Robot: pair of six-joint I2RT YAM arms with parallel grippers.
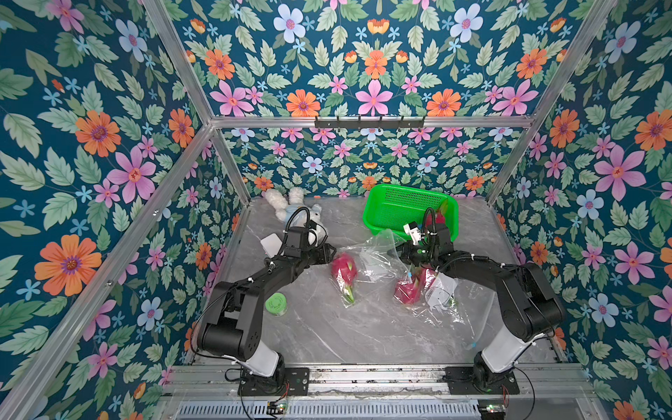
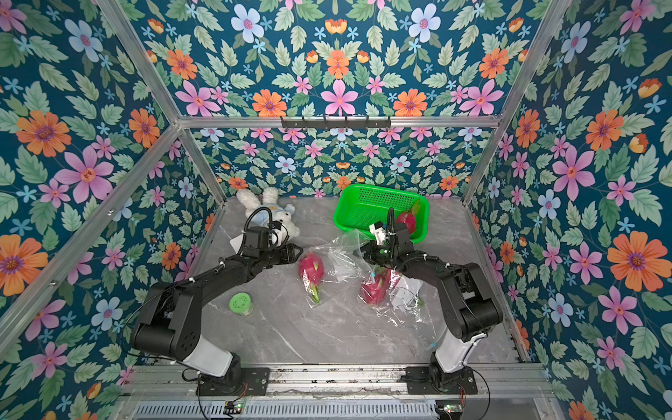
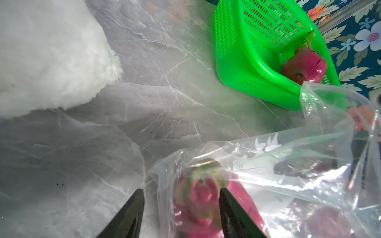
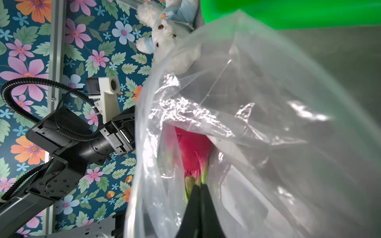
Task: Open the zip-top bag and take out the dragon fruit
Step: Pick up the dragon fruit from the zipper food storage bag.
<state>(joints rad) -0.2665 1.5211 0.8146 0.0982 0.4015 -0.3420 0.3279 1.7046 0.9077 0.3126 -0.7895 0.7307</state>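
Observation:
A clear zip-top bag lies crumpled mid-table in both top views. One dragon fruit sits in its left end, another dragon fruit in its right part. A third dragon fruit rests in the green basket. My left gripper is open; in the left wrist view its jaws straddle the bag's edge and the stem end of the bagged fruit. My right gripper is shut on the bag's film, holding it raised, with a fruit just beyond the tips.
A white plush rabbit lies at the back left, close behind my left wrist. A green round lid sits by the left arm. The basket stands tilted at the back right, right behind my right wrist. Patterned walls enclose the table.

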